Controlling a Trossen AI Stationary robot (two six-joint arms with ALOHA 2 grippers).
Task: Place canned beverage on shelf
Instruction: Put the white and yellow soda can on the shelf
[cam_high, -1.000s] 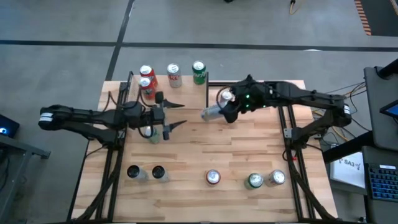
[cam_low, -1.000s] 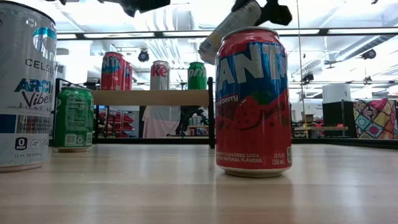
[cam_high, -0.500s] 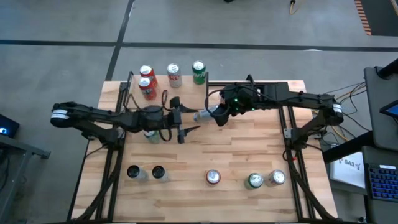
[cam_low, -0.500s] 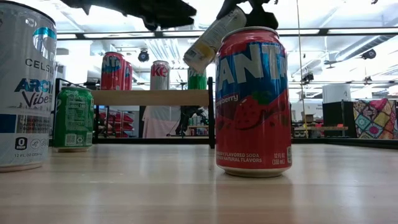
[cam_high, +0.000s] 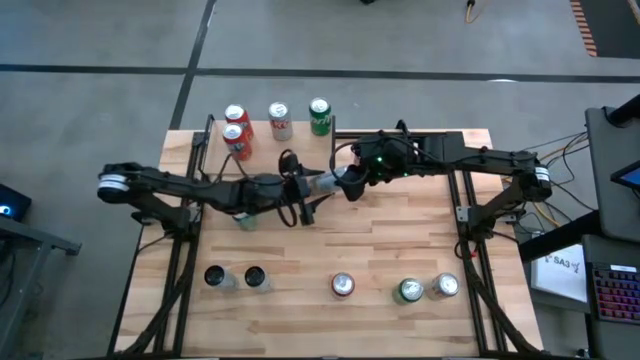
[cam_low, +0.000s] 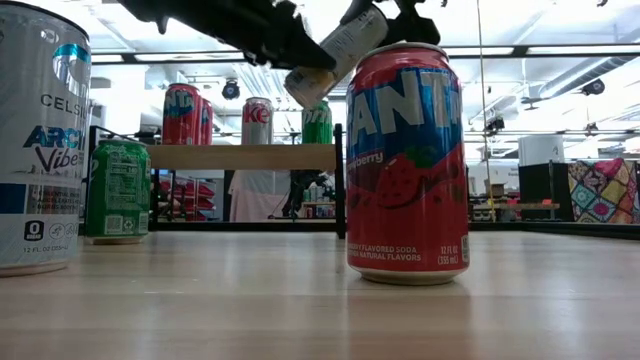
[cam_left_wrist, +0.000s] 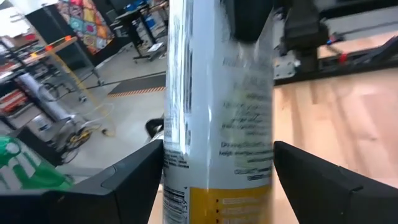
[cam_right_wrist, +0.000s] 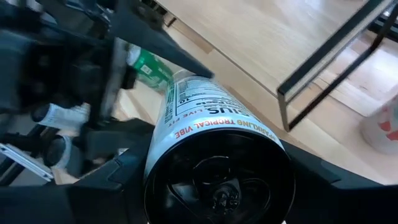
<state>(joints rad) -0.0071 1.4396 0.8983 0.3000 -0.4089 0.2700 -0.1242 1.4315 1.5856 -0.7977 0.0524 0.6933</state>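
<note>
four cans (cam_high: 279, 120) on the shelf (cam_low: 245, 156); my right gripper (cam_high: 345, 184) clamps the white can (cam_high: 328, 184), left gripper (cam_high: 305, 196) jaws spread around it, unplaced.

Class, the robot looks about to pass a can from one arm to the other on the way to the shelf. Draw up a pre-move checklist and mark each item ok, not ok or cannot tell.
1. Right gripper grips the slim can: ok, held tilted above the table.
2. Left gripper open around the can's free end: ok, fingers either side.
3. Left fingers touching the can: cannot tell.
4. Free spot on the shelf: ok, a gap shows between the cans.
5. Cans already on the shelf upright: ok.
</note>
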